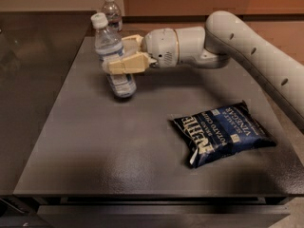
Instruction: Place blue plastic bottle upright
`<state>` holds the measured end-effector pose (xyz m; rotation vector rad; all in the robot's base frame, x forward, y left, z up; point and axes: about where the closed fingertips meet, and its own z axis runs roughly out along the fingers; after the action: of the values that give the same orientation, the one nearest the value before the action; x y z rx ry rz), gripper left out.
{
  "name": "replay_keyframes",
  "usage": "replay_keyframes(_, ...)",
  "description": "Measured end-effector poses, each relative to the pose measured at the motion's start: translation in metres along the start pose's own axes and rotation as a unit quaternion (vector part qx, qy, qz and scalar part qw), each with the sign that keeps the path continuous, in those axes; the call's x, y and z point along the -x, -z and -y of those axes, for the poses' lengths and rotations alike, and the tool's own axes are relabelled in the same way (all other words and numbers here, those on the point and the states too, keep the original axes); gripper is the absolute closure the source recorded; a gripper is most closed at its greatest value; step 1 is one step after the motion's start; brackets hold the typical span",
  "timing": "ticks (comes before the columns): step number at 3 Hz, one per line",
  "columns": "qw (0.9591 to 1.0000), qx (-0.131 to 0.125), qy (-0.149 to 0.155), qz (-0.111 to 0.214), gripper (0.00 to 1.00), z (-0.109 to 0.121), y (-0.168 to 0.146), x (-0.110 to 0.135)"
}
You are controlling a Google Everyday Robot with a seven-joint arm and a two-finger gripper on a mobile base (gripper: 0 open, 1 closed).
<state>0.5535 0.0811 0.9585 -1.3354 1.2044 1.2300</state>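
The blue plastic bottle (112,51) is clear with a pale blue-and-white label and a white cap. It stands nearly upright, leaning slightly left, with its base on or just above the dark table (109,141) at the back left. My gripper (119,57) reaches in from the right and is shut on the bottle's middle, its cream fingers (127,63) on either side of the label.
A smaller clear bottle (112,12) with a white cap stands upright behind, near the table's far edge. A dark blue chip bag (222,132) lies flat at the right. My white arm (247,46) spans the back right.
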Motion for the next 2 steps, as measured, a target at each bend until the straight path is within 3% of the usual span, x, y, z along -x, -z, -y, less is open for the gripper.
replay_keyframes(2, 0.9999, 0.005, -0.01, -0.011, 0.59, 0.0062, 0.001, -0.0204)
